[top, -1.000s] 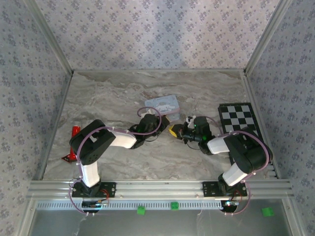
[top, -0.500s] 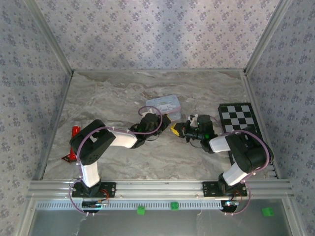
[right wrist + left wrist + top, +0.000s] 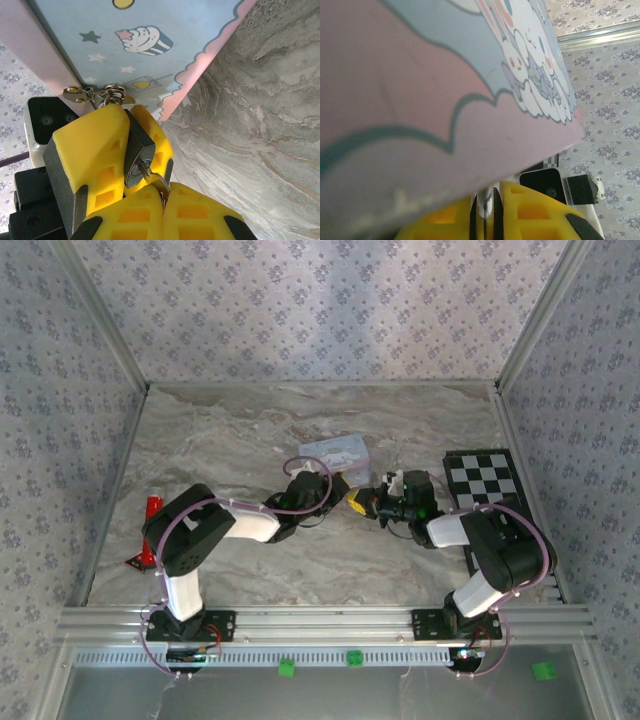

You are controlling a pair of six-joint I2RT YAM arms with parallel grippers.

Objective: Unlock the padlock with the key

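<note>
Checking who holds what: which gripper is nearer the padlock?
Left. The left gripper clamps the padlock between its fingers; the right gripper, shut on the key in its keyhole, sits just off it.

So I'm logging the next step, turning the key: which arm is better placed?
Right. The right tool pinches the key, whose tip is in the keyhole of the padlock; the left tool only clamps the padlock's body.
</note>
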